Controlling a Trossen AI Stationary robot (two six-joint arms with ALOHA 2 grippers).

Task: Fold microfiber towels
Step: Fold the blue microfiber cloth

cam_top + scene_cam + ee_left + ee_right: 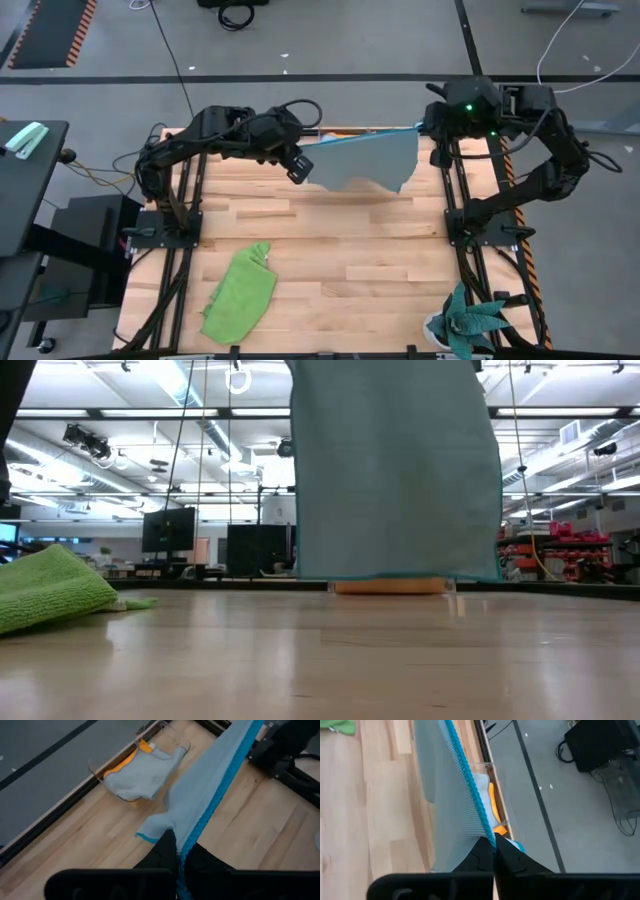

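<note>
A light blue towel (365, 160) hangs spread between my two grippers over the far part of the table. In the low view the blue towel (395, 470) hangs as a flat sheet, its lower edge (395, 575) just above the tabletop. My left gripper (300, 165) is shut on its left top corner, and my right gripper (425, 128) is shut on its right top corner. A lime green towel (240, 290) lies crumpled on the table near the front left. An orange-yellow towel (125, 762) and a grey towel (142, 772) lie in a clear box (175, 742). My left gripper pinches the blue towel's hemmed top edge at its left corner (172, 832) between its two fingers. The hem runs taut from there toward my right gripper, and the sheet hangs below, clear of the table. My right gripper pinches the hemmed top edge at the right corner (487, 832) between its two fingers. The hem runs taut away from the fingers toward my left gripper. The cloth hangs below, clear of the table.
The clear box (490, 766) stands at the table's far edge, behind the hanging towel. A teal spiky-leaved plant (470, 320) stands at the front right corner. Bare wood (350, 250) lies in the table's middle.
</note>
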